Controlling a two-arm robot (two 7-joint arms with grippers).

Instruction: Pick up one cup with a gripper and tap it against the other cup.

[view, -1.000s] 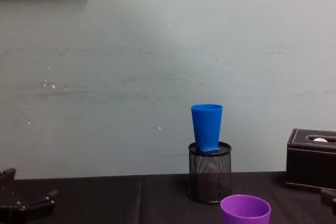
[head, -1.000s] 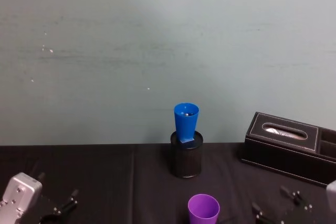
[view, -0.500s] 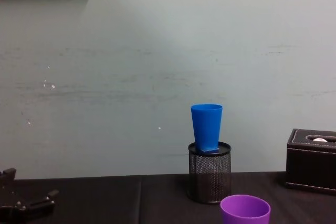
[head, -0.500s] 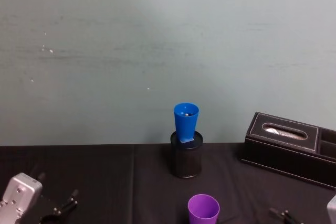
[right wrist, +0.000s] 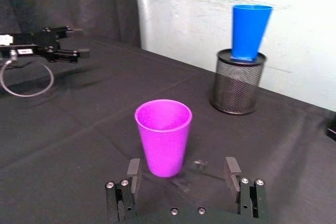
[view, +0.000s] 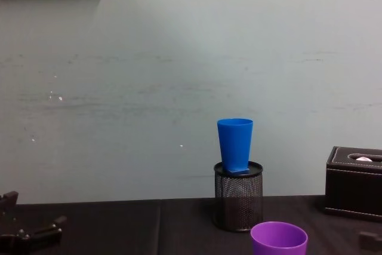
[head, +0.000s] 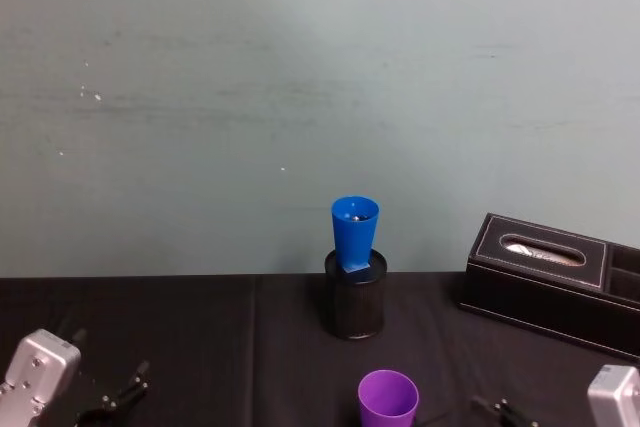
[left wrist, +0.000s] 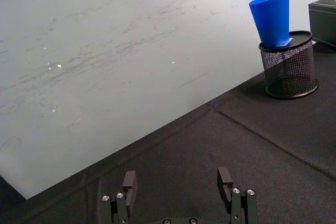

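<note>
The purple cup (head: 388, 399) stands upright on the black cloth near the front, and looks large in the right wrist view (right wrist: 163, 135). My right gripper (right wrist: 182, 170) is open just short of it, and the cup stands nearer one finger than the other. From the head, this gripper (head: 500, 412) sits low to the right of the cup. The blue cup (head: 354, 232) stands upright on a black mesh pen holder (head: 354, 307) farther back, apart from the purple cup. At the front left my left gripper (left wrist: 177, 182) rests open and empty.
A black tissue box (head: 550, 277) lies at the back right. The wall (head: 300, 97) rises right behind the pen holder. From the chest I see the purple cup (view: 279, 240) below and to the right of the blue cup (view: 235, 144). Bare black cloth (left wrist: 210, 145) lies ahead of the left gripper.
My right gripper dropped low and shifted left toward the purple cup. The left gripper stayed where it was. Neither cup has moved.
</note>
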